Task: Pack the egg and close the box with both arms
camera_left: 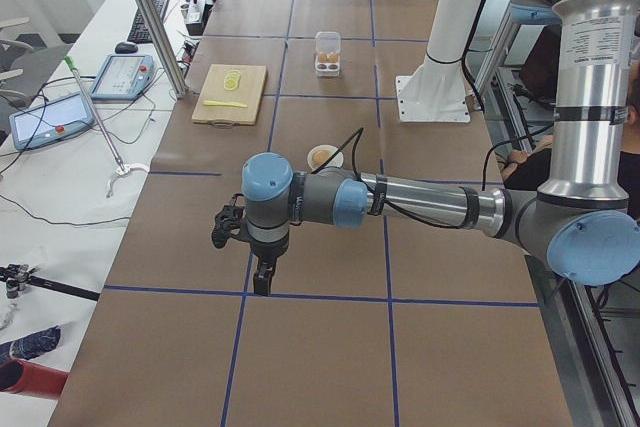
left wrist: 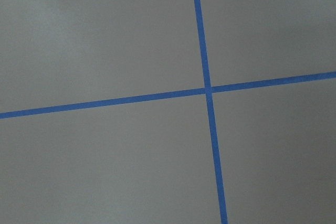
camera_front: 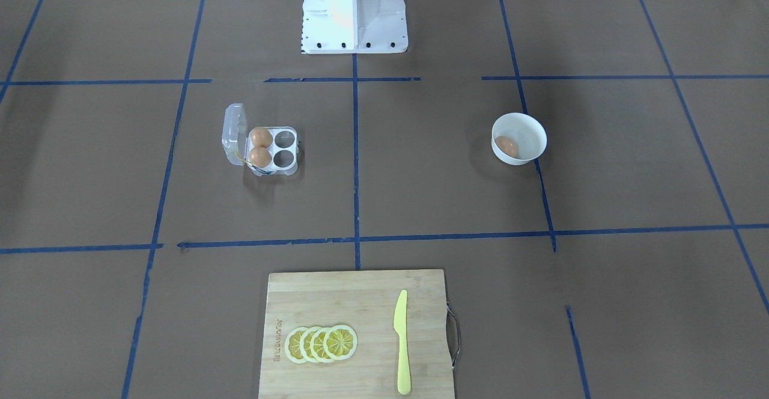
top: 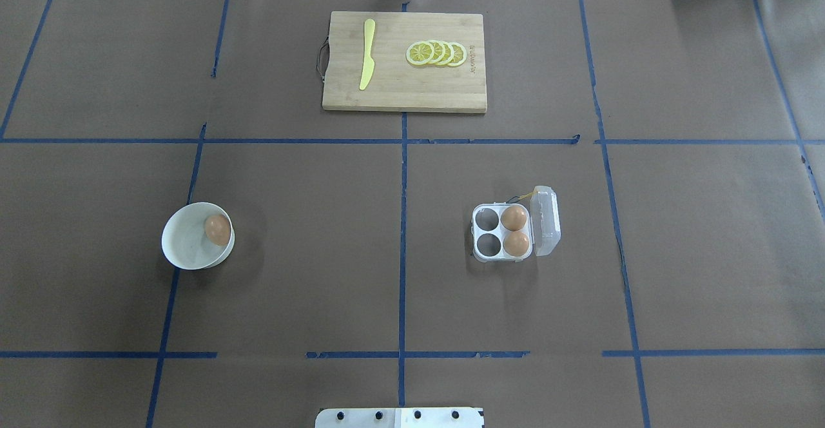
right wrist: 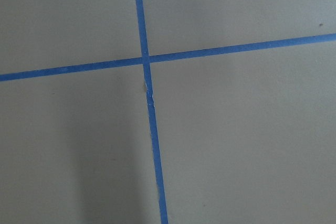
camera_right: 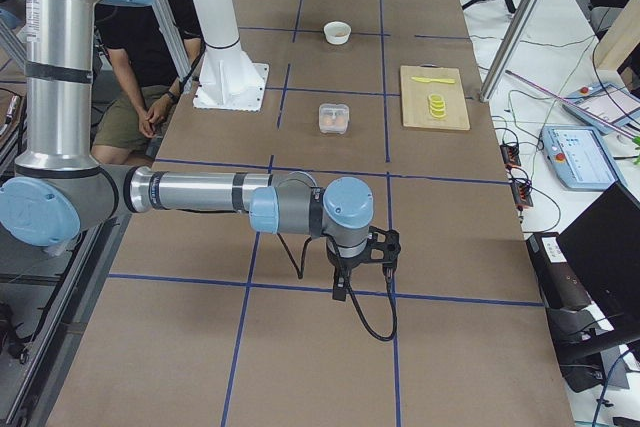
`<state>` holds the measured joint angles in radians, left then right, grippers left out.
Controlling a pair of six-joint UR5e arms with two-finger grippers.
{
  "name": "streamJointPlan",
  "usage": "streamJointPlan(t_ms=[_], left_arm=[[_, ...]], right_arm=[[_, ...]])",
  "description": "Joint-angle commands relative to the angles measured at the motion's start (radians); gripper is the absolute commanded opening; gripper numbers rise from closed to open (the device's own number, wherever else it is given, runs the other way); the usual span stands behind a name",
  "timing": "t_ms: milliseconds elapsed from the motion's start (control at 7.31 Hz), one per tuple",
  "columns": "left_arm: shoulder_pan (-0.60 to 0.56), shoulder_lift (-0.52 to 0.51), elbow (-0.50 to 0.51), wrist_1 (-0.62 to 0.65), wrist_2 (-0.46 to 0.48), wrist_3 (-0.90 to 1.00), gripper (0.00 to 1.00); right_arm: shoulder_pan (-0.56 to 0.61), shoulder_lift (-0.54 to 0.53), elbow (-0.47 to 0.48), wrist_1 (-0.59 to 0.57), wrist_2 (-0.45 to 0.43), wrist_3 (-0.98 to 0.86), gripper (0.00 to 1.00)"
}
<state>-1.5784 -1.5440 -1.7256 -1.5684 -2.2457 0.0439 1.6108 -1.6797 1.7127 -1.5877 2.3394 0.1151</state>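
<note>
One egg (camera_front: 506,146) lies in the white bowl (camera_front: 528,125), which is at mid-left in the overhead view (top: 184,251). The clear box (camera_front: 273,149) stands open, its lid (camera_front: 233,134) upright. Two eggs (top: 513,218) (top: 516,243) fill the cups beside the lid, and the other two cups are empty. The left gripper (camera_left: 262,282) shows only in the exterior left view, high over the table far from the bowl. The right gripper (camera_right: 340,290) shows only in the exterior right view, far from the box (camera_right: 333,117). I cannot tell whether either is open. Both wrist views show only paper and tape.
A wooden cutting board (camera_front: 336,303) lies at the table's far edge with lemon slices (camera_front: 321,343) and a yellow knife (camera_front: 401,342) on it. The white base pedestal (camera_front: 353,11) stands at the robot's side. Blue tape lines cross the brown table cover.
</note>
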Motion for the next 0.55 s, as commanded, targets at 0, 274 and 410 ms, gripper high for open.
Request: streamJointPlan(t_ms=[0,274,410], left_arm=[[0.005,-0.005,-0.012,-0.087,0.003,0.002,1.0],[0.034,-0.053,-0.048,-0.117,-0.008,-0.001,1.0],[0.076,-0.079,-0.084,-0.125,-0.02,0.001,1.0]], right_arm=[[0.0,0.006,0.001,-0.003,0.011,0.003,1.0],[0.0,0.003,0.001,0.002,0.017,0.005,1.0],[0.0,0.003,0.002,0.002,0.015,0.005,1.0]])
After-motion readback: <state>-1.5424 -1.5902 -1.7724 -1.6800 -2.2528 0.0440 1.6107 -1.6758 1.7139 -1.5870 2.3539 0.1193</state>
